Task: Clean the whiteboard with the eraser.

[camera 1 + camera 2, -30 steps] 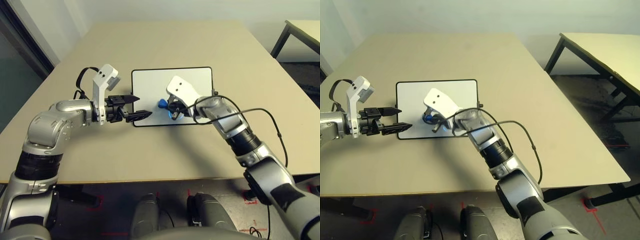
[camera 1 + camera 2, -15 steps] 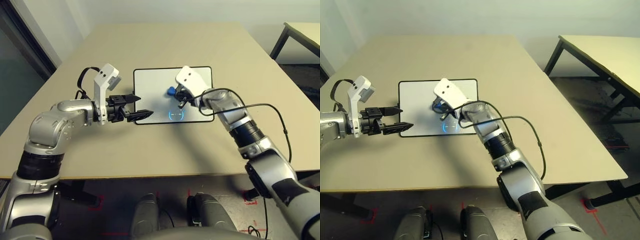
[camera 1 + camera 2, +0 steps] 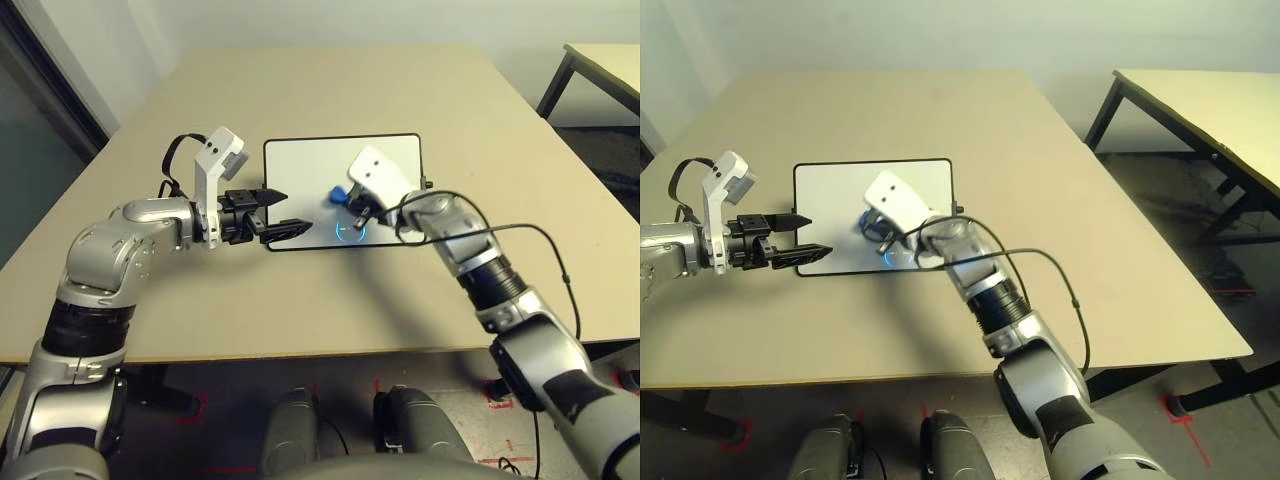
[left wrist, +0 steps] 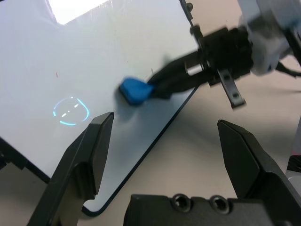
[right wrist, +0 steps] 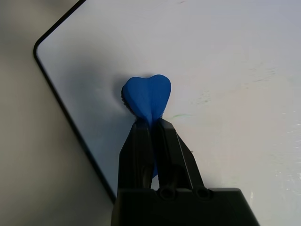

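Eraser sits clamped in right gripper jaws, pressed onto the whiteboard for wiping; left gripper, jaws apart, hovers near the whiteboard's edge.

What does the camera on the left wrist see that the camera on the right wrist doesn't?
Left wrist view alone: a blue ring of light reflected in the whiteboard, the left gripper with its fingers wide apart, and the right gripper seen from the side. Both: the board's rounded corner against the table, and the blue eraser pinched in the right gripper against the board.
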`<act>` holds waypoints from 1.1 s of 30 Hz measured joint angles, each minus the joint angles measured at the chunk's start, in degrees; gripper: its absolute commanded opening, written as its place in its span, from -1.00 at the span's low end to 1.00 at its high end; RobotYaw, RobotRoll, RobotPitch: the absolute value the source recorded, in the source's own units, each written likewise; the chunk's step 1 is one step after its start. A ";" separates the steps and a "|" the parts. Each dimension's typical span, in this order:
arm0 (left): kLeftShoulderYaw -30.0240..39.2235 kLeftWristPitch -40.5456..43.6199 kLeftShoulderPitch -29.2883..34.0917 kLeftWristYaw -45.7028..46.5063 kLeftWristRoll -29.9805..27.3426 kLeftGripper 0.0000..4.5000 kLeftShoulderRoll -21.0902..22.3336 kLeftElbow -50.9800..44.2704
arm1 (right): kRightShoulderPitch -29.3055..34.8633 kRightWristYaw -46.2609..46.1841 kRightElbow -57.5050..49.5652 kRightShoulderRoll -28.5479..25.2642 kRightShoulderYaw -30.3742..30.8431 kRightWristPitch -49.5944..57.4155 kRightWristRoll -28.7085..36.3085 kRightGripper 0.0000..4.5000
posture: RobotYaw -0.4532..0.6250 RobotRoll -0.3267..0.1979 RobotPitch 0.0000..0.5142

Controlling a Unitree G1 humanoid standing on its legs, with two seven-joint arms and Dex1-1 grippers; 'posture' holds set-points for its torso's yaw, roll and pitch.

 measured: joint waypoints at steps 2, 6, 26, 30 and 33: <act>0.00 0.00 0.00 0.02 -0.01 1.00 0.00 0.00 | -0.17 0.03 0.44 0.07 -0.02 -0.34 -0.03 -1.00 | -0.10 0.25 -0.76; 0.00 0.00 0.00 0.10 -0.13 1.00 0.00 -0.03 | -3.09 -0.64 4.12 0.61 -0.61 -1.63 -0.03 -1.00 | -0.10 0.25 -0.76; -0.82 0.02 -0.13 0.20 -0.39 1.00 -0.29 -0.09 | -6.73 -3.97 2.70 2.87 -4.47 1.30 -0.17 -1.00 | -0.11 0.25 -0.80; -0.89 0.02 -0.23 0.18 -0.40 1.00 -0.30 -0.09 | -2.73 -1.77 -1.45 2.76 -1.16 3.02 -0.22 -1.00 | -0.11 0.25 -0.78; -0.90 0.02 -0.44 0.18 -0.44 1.00 -0.30 -0.09 | -2.12 -1.00 -1.46 2.74 -0.09 3.82 -0.23 -1.00 | -0.11 0.25 -0.78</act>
